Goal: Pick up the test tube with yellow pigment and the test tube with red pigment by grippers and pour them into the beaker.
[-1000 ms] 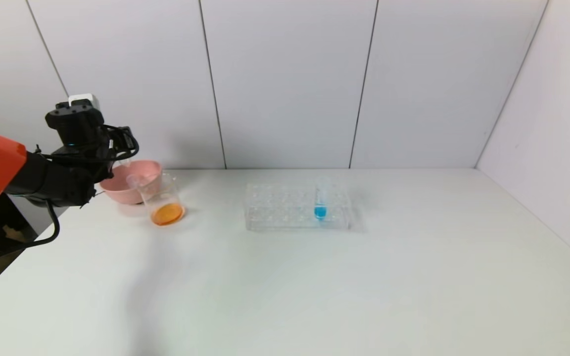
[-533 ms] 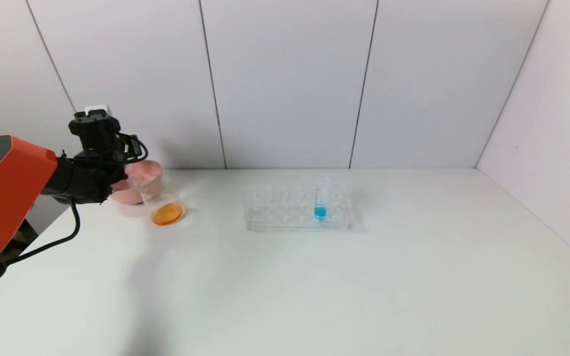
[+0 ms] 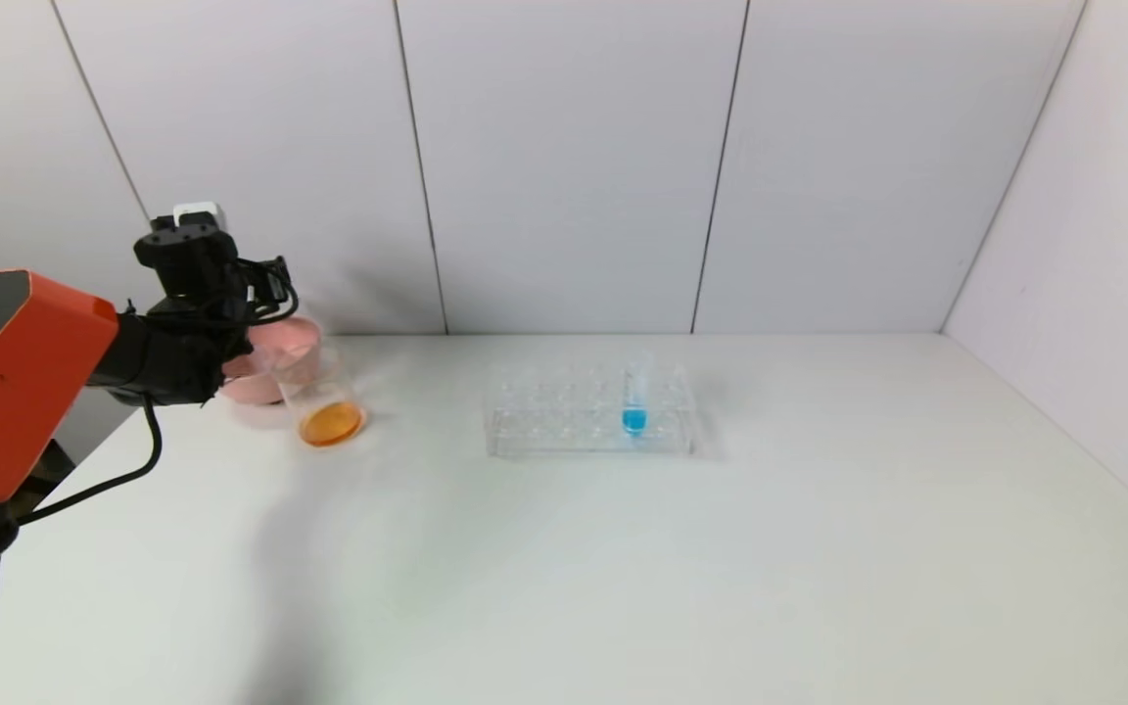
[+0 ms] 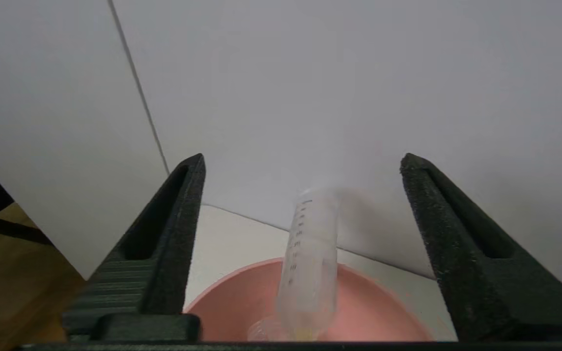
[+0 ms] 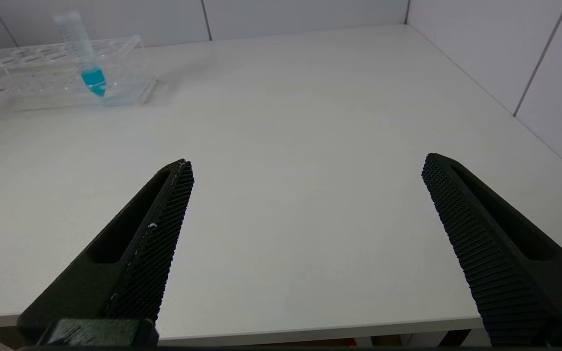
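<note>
Left gripper point(image 4: 303, 165): black, long tapering fingers with a coarse foam-like face, jaws spread wide and gripping nothing, poised over the pink bowl point(image 4: 373, 312) at the table's far left; orange arm segment and white box behind it in the head view.

Clear plastic test tube point(image 4: 308, 263): slim, graduated, emptied save a faint yellowish trace at its rounded end; it stands loose between the parted fingers, touching neither, its lower end inside the smooth round bowl.

Beaker point(image 3: 321, 399): small clear glass cylinder, just beside the bowl, holding a shallow orange layer.

Tube rack point(image 3: 588, 409): clear acrylic block with rows of holes, mid-table; one blue-bottomed tube point(image 3: 634, 394) upright in it.

Right gripper point(image 5: 305, 168): ribbed black fingers wide apart, empty, near the table's point(image 3: 623, 568) front edge; matte white surface.
</note>
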`<state>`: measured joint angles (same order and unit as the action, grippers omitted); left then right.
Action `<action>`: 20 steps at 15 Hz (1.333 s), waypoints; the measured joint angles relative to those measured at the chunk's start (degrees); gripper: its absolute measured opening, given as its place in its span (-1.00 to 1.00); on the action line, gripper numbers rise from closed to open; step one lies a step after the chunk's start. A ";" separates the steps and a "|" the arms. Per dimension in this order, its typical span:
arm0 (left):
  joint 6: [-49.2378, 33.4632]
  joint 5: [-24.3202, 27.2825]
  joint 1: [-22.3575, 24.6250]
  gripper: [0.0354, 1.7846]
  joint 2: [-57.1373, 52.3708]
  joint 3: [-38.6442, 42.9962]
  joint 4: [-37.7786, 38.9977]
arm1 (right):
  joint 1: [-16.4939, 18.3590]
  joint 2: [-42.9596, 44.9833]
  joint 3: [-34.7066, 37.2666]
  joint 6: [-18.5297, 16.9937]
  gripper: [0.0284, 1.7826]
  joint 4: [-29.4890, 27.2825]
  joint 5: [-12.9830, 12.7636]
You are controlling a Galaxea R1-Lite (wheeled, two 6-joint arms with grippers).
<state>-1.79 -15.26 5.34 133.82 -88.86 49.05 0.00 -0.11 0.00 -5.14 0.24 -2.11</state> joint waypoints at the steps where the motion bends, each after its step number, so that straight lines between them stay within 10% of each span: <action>1: -0.22 1.66 -0.07 0.78 -0.90 0.22 -1.24 | 0.00 0.00 0.00 0.00 0.92 0.00 -0.01; 13: 0.23 33.94 -2.43 0.98 -30.78 23.15 -17.34 | 0.00 0.00 0.00 -0.02 0.92 0.00 -0.01; 20: 4.21 33.34 -2.60 0.98 -51.96 33.12 -24.36 | 0.00 0.00 0.00 -0.02 0.92 -0.02 -0.01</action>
<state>2.41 18.08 2.74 81.86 -55.74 24.70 0.00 -0.11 0.00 -5.17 0.22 -2.12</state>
